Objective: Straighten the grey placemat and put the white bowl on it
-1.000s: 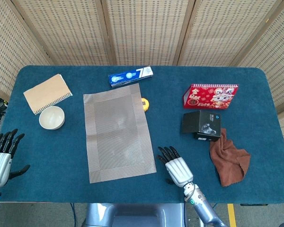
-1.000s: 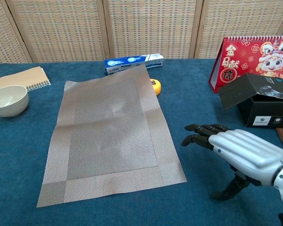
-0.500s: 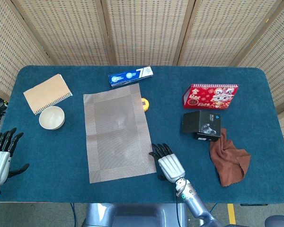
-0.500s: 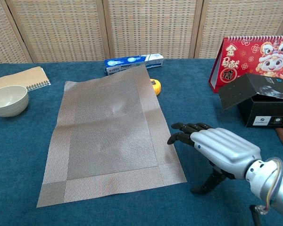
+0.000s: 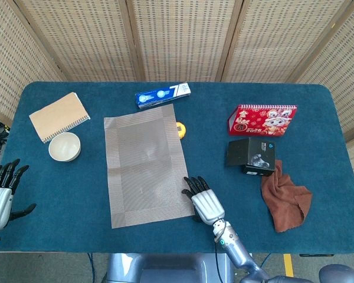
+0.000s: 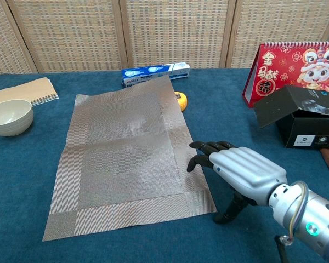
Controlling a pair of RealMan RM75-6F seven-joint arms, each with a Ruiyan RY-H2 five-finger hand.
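1. Woven cane screens behind, a blue-covered tabletop (image 5: 318, 147) in front.
2. Nearest, the right hand (image 6: 238, 172) is low at the tabletop, palm down, fingers apart and holding nothing, fingertips (image 6: 197, 161) just over the near right edge of the grey placemat (image 5: 146, 165).
3. At the near left, the left hand (image 5: 1, 197) hangs spread and empty, well apart from everything.
4. The placemat lies askew in the middle, flat, woven, with a lighter border and a faint ripple; its far corner stops just short of the blue box (image 5: 163, 94).
5. The white bowl (image 5: 64, 146) sits upright and empty left of the placemat, just beside a notebook (image 5: 58, 115).
6. Risk: pressing unevenly could buckle the thin weave or drag it onto the small orange thing (image 5: 180, 130) at its right edge.
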